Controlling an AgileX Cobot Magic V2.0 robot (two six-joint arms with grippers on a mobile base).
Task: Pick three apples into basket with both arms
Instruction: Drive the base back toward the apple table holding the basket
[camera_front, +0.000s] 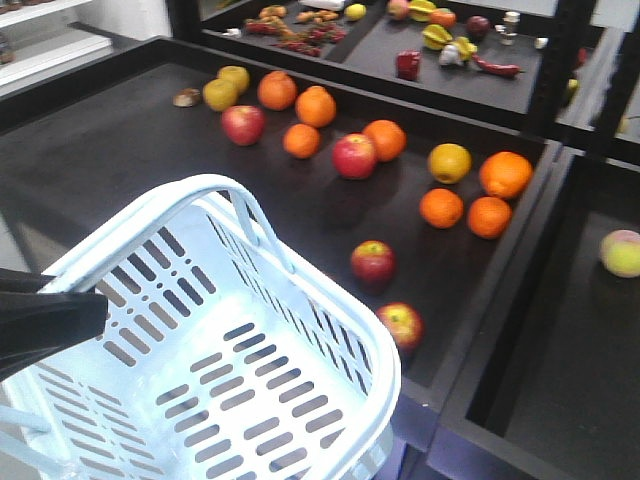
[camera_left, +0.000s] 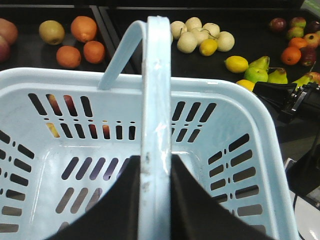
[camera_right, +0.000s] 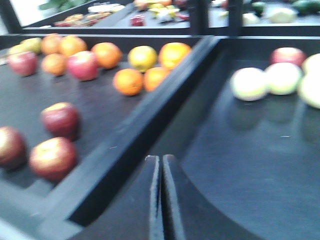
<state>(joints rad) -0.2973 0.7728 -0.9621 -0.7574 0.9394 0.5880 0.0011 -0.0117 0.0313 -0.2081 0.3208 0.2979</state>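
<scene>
Now my left fingers (camera_left: 115, 210) clamp the basket (camera_left: 200, 87) handle; my right fingers (camera_right: 140, 210), pressed together and empty, should open wide and reach toward the nearest apple (camera_right: 52, 157) on the shelf (camera_right: 100, 100).

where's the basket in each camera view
exterior front: basket fills the lower left, empty.
left wrist: fills the lower frame, handle up the middle.
right wrist: not clearly in it.
shared landmark: orange below the yellow fruit; top left in left wrist, upper centre-left in right wrist.
</scene>
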